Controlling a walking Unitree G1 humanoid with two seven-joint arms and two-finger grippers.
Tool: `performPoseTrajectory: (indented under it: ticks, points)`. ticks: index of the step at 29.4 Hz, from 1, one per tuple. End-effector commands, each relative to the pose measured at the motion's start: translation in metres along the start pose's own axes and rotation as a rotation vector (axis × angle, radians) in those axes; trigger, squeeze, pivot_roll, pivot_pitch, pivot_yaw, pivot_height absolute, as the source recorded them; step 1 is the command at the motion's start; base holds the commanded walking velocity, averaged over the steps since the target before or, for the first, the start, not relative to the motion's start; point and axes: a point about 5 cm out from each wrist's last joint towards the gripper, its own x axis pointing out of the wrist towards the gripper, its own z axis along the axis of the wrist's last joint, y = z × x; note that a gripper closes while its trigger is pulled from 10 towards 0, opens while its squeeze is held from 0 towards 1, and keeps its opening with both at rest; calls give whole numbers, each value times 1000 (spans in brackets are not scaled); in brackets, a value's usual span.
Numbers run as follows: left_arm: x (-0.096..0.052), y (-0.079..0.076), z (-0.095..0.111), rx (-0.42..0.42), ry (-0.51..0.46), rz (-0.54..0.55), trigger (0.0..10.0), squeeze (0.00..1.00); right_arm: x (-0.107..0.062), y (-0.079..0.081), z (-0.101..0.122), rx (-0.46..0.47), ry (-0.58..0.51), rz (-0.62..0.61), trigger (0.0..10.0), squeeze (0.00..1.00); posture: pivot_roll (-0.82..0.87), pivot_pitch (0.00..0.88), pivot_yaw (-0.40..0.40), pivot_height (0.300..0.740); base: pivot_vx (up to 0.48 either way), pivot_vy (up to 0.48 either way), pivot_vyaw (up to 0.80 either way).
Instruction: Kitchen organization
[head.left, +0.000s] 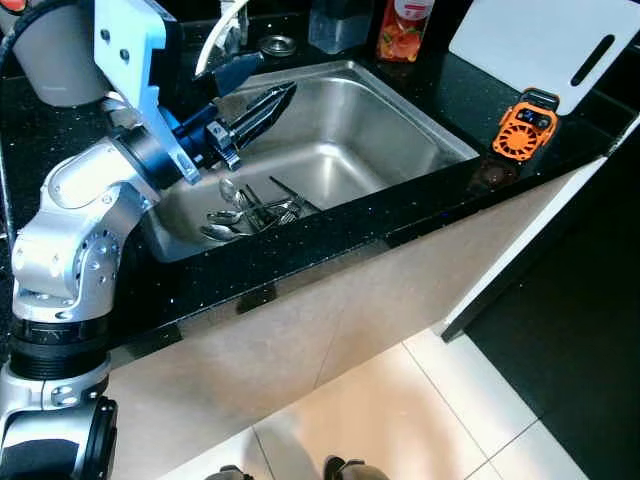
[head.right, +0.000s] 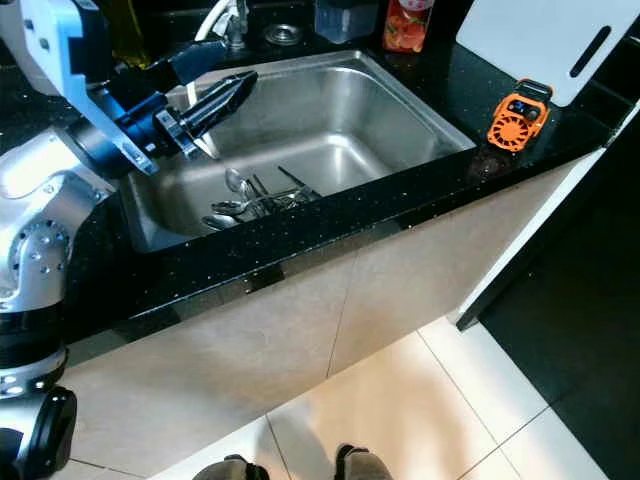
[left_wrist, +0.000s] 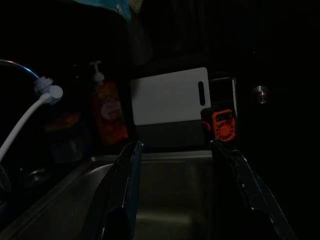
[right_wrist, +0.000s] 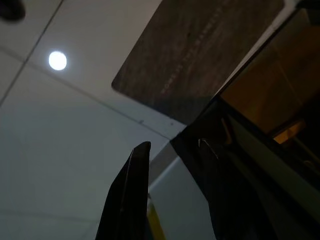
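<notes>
Left gripper (head.left: 262, 108) hangs over the left part of the steel sink (head.left: 400, 120), above the basin, fingers (left_wrist: 125, 185) spread apart with nothing between them, as the left wrist view shows. Arm reaches in from the left over the black counter (head.left: 330, 235).

Cutlery pile (head.left: 248, 212), spoons and forks, lies on the sink floor near the front wall, below and just forward of the gripper, not touched.

Faucet with white hose (left_wrist: 30, 112) at the back left of the sink. Orange soap bottle (head.left: 403, 30) and a clear container (head.left: 338, 25) stand on the counter behind the sink. White cutting board (head.left: 540, 40) lies on the counter to the right, a small orange gadget (head.left: 525, 125) just beside its near edge.

Right gripper (right_wrist: 170, 195) points down toward the tiled floor and a light's reflection on it; fingers apart, holding nothing.

Tiled floor (head.left: 400, 420) below; shoe tips at the bottom edge.
</notes>
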Motion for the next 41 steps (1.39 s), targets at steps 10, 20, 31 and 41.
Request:
performPoseTrajectory:
  ticks: [10, 20, 31, 41]
  points:
    - [-11, 28, -20, -36, 107, 443, 10000, 0, -20, 49, 80, 155, -374, 264, 10000, 0, 114, 142, -48, 740, 0, 0, 0]
    - [-15, 26, -38, -58, 248, 584, 10000, 0, -38, 116, 78, -50, -419, 535, 10000, 0, 149, 107, -67, 740, 0, 0, 0]
    - [-24, 20, -57, -91, 411, 728, 10000, 0, -53, 151, 81, -218, -440, 661, 10000, 0, 172, 93, -77, 740, 0, 0, 0]
    - [-24, 28, -42, -122, 470, 903, 10000, 0, -52, 151, 77, -238, -421, 664, 10000, 0, 183, 98, -74, 740, 0, 0, 0]
